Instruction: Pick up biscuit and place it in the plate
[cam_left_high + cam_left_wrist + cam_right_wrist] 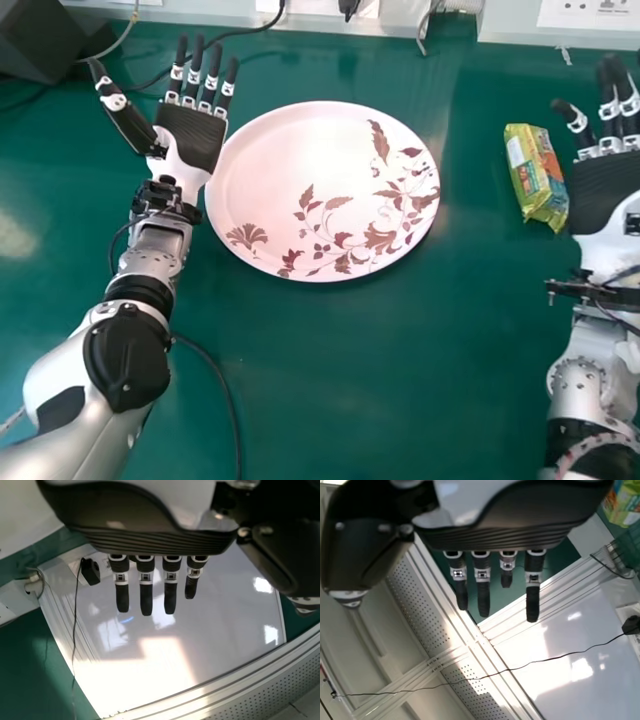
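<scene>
In the head view, my left hand is held palm up at the plate's left edge, fingers straight. My right hand is just right of the biscuit packet, palm up with its fingers extended. The yellow-green biscuit packet lies on the table between the plate and that hand. A round pinkish-white plate with a brown leaf pattern holds nothing. In the left wrist view my left hand has straight fingers; in the right wrist view my right hand does too, with part of the biscuit packet beside it.
The green table carries a dark box at the back left. Black cables run along the left arm and behind the plate. White socket panels line the table's back edge.
</scene>
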You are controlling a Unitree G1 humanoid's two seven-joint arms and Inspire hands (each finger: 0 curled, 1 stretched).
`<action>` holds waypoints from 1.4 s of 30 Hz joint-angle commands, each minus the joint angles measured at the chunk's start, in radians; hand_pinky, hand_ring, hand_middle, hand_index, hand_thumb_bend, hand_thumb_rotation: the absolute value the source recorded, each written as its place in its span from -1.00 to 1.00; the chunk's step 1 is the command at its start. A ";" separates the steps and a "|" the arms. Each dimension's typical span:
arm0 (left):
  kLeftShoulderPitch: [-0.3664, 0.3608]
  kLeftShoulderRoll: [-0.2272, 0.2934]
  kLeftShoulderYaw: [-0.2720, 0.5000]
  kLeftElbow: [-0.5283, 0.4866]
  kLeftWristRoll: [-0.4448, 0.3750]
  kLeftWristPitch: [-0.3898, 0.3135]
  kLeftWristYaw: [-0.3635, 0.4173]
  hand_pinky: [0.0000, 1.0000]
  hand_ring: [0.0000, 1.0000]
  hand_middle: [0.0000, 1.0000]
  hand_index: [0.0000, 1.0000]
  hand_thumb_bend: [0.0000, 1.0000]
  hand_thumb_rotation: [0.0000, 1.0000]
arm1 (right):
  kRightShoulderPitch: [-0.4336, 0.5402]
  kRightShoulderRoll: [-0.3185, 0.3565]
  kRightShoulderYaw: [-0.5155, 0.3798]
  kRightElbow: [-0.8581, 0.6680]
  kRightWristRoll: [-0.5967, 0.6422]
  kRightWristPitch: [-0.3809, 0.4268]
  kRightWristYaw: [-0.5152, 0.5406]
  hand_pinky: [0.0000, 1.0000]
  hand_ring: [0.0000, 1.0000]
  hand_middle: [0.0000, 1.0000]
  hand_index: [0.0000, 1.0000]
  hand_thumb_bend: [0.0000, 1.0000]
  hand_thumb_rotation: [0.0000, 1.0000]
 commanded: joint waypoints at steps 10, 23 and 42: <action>0.032 -0.012 -0.020 -0.012 0.006 -0.009 -0.020 0.63 0.70 0.77 0.91 1.00 0.33 | 0.090 -0.002 0.010 -0.151 -0.094 0.008 -0.131 0.28 0.66 0.77 0.76 0.72 0.52; 0.043 0.005 -0.017 -0.016 -0.001 0.001 -0.013 0.93 0.79 0.87 1.00 1.00 0.56 | 0.168 0.005 0.059 -0.331 -0.446 -0.049 -0.431 0.23 0.60 0.74 0.73 0.57 0.27; 0.048 0.038 -0.010 -0.010 -0.006 0.024 -0.001 0.75 0.78 0.87 0.99 1.00 0.65 | 0.176 -0.068 0.099 -0.476 -0.842 0.076 -0.672 0.24 0.57 0.74 0.69 0.48 0.04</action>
